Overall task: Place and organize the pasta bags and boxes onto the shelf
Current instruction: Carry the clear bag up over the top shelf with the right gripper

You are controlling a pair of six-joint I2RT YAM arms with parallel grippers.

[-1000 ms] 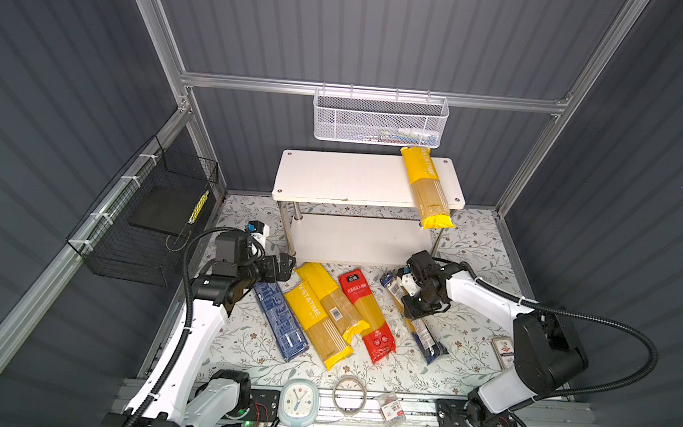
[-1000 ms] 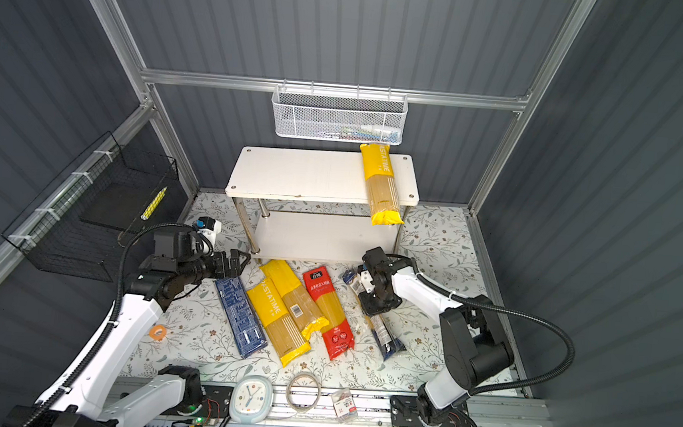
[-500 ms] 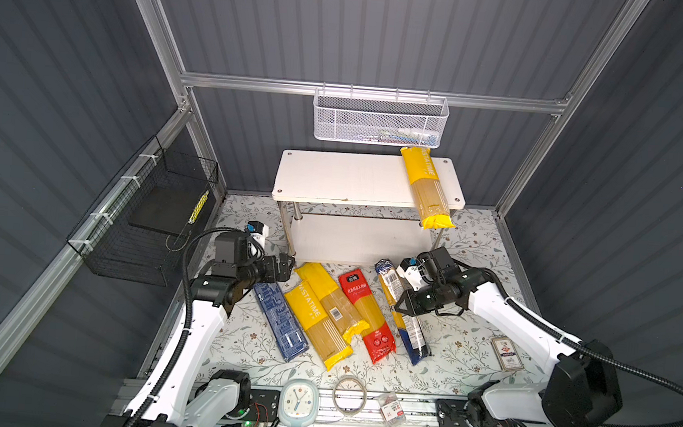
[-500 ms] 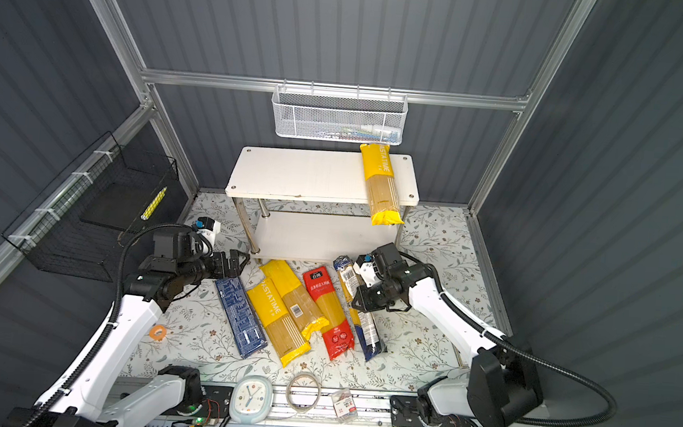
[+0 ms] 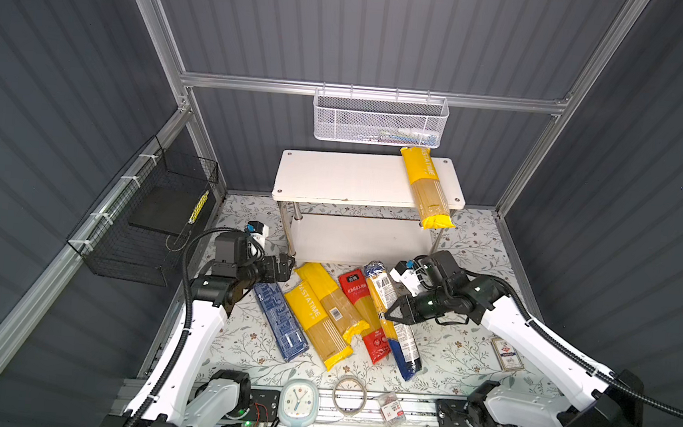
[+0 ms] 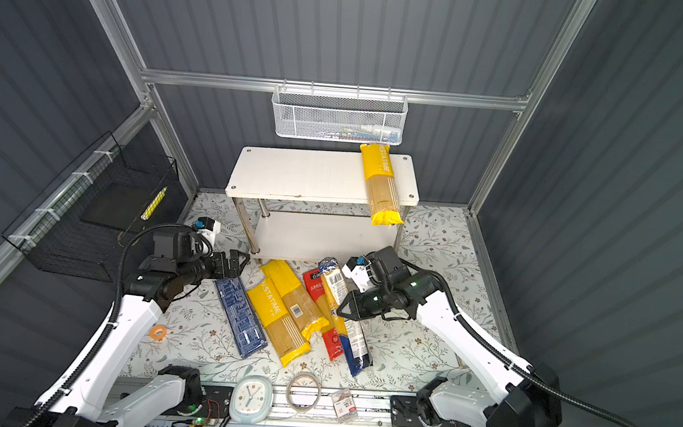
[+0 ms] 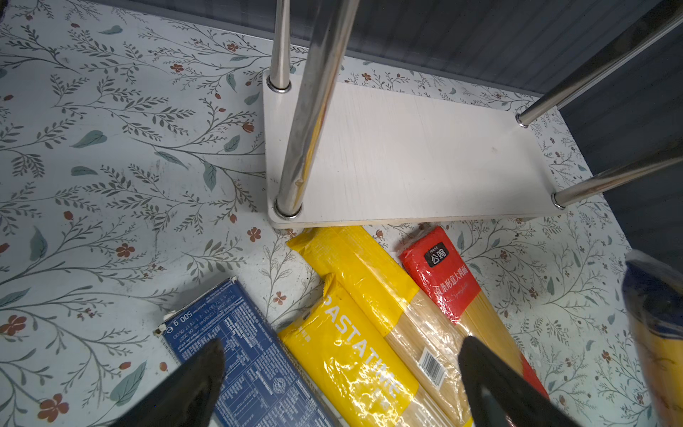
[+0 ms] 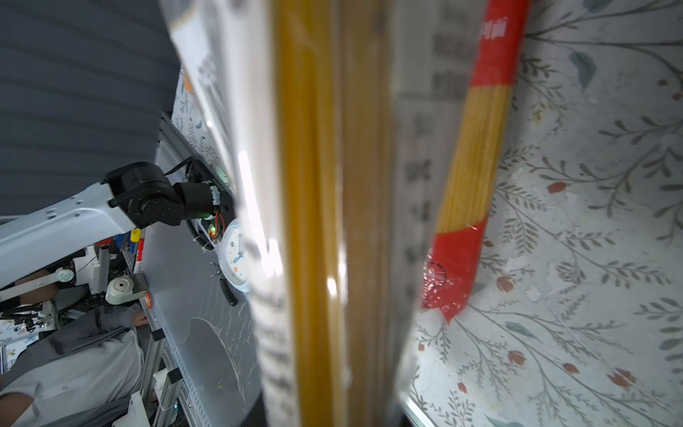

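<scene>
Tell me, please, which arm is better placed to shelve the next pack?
Right. The right gripper is shut on the clear bag, in front of the shelf. The left gripper is open and holds nothing.

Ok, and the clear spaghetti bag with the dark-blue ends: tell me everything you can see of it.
The clear bag is a long narrow pack of thin glossy plastic, pale spaghetti showing through, dark blue at both ends, with a white barcode label near the far end. It is held up front to back above the right of the row on the table, alongside the red bag, apparently overlapping its edge. The right gripper is shut on its middle. It is lifted clear of the table.
</scene>
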